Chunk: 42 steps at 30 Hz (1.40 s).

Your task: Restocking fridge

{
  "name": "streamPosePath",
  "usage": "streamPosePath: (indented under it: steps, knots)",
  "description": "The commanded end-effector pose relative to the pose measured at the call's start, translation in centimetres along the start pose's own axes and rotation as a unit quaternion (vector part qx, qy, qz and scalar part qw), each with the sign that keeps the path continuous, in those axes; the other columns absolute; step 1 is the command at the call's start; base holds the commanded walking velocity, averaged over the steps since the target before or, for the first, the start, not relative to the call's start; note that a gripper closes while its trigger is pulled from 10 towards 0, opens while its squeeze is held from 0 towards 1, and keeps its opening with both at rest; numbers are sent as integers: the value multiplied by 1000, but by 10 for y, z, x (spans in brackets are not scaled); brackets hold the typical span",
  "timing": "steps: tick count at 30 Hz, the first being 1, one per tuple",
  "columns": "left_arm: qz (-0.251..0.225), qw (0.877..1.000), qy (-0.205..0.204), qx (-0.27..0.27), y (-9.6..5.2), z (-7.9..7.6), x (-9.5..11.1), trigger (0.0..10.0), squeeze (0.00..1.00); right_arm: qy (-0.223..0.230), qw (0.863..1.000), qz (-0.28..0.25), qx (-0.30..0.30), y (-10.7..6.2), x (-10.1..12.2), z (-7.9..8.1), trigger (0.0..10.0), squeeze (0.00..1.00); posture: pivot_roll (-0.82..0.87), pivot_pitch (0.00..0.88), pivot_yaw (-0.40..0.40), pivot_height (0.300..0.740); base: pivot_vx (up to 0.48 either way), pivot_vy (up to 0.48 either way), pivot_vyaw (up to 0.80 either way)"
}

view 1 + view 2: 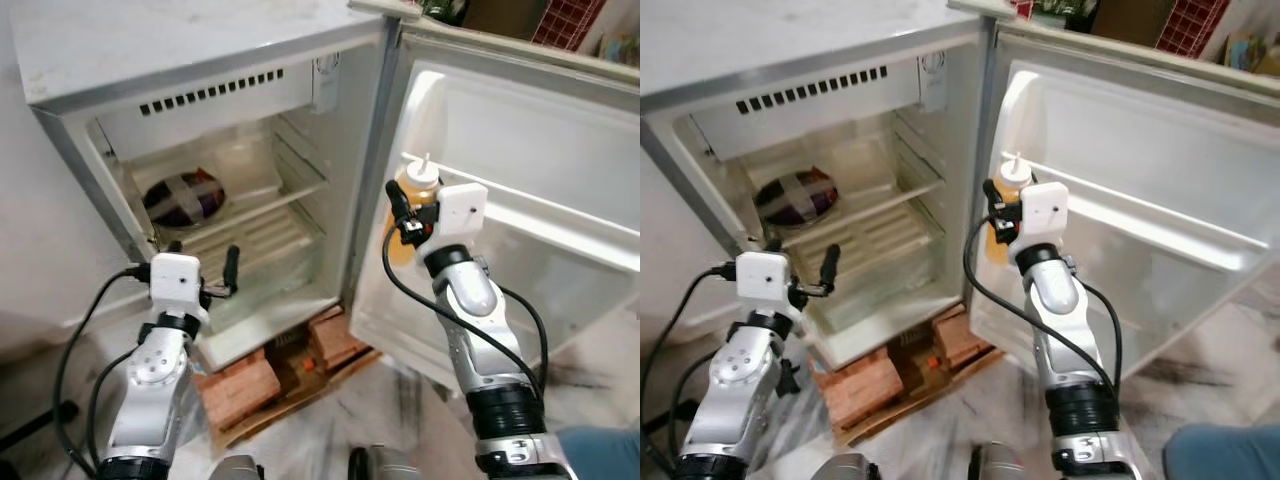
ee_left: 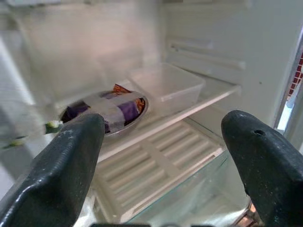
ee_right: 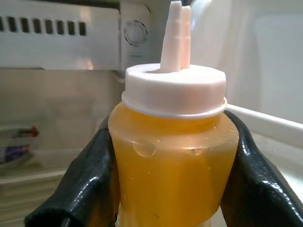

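A squeeze bottle of orange sauce with a white nozzle cap is held upright by my right gripper, which is shut on it. The black fingers clamp both sides of the bottle, beside the open fridge door. My left gripper is open and empty, low in front of the open fridge. On the upper shelf lies a metal bowl covered with purple and white wrap, with a clear plastic box beside it.
The fridge stands on bricks and a wooden pallet. A long door shelf rail crosses the inner door. A white slatted lower shelf lies under the upper one. Blue fabric shows at the lower right.
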<state>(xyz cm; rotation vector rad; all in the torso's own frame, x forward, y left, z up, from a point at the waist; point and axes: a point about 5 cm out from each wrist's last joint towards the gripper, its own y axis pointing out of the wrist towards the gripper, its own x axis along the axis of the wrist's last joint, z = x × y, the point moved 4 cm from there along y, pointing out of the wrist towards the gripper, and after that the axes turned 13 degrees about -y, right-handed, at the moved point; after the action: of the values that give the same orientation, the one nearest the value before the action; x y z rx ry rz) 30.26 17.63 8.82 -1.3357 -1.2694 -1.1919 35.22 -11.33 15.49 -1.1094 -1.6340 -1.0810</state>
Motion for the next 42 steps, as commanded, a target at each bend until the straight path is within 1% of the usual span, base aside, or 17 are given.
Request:
streamPosePath:
  steps: [1, 4, 5, 7, 12, 15, 20, 28, 29, 31, 37, 42]
  knots:
    - [4, 1000, 4, 0, 0, 1, -1, 10000, 0, -12, 1000, -13, -17, 3, 8, -6, 10000, 0, 87, 38, -13, 740, 0, 0, 0]
    - [4, 1000, 4, -1, 0, 0, -1, 10000, 0, -18, 999, -8, -32, 3, 6, -11, 10000, 0, 87, 38, -13, 740, 0, 0, 0]
    - [5, 1000, 3, -2, -1, 0, -2, 10000, 0, -29, 998, -5, -48, 2, 4, -16, 10000, 0, 89, 38, -14, 740, 0, 0, 0]
    - [8, 1000, 2, -6, -2, -2, -3, 10000, 0, -19, 998, 7, -67, 0, -1, -22, 10000, 0, 90, 38, -14, 740, 0, 0, 0]
    - [13, 1000, 5, -6, -3, -1, -5, 10000, 0, -8, 997, 14, -70, -1, -4, -22, 10000, 0, 90, 41, -14, 740, 0, 0, 0]
    - [13, 1000, 4, -6, -3, -1, -5, 10000, 0, -3, 998, 16, -65, -2, -5, -19, 10000, 0, 90, 41, -14, 740, 0, 0, 0]
    - [12, 1000, 3, -8, -3, -2, -5, 10000, 0, 2, 998, 13, -62, -1, -4, -16, 10000, 0, 88, 43, -13, 706, 0, 0, 0]
    - [10, 1000, 3, -7, -2, -3, -4, 10000, 0, 9, 998, 9, -57, -1, -2, -15, 10000, 0, 88, 43, -14, 661, 0, 0, 0]
    - [10, 1000, 3, -7, -2, -3, -4, 10000, 0, 9, 998, 9, -57, -1, -2, -15, 10000, 0, 88, 43, -14, 661, 0, 0, 0]
    - [9, 1000, 4, -8, -2, -3, -4, 10000, 0, 13, 999, 6, -53, 0, -1, -13, 10000, 0, 87, 44, -13, 641, 0, 0, 0]
    - [7, 1000, 4, -7, -1, -3, -3, 10000, 0, 15, 999, 2, -47, 1, 1, -11, 10000, 0, 87, 43, -15, 601, 0, 0, 0]
    - [6, 1000, 5, -6, -1, -3, -3, 10000, 0, 16, 999, -1, -43, 2, 2, -10, 10000, 0, 87, 43, -15, 596, 0, 0, 0]
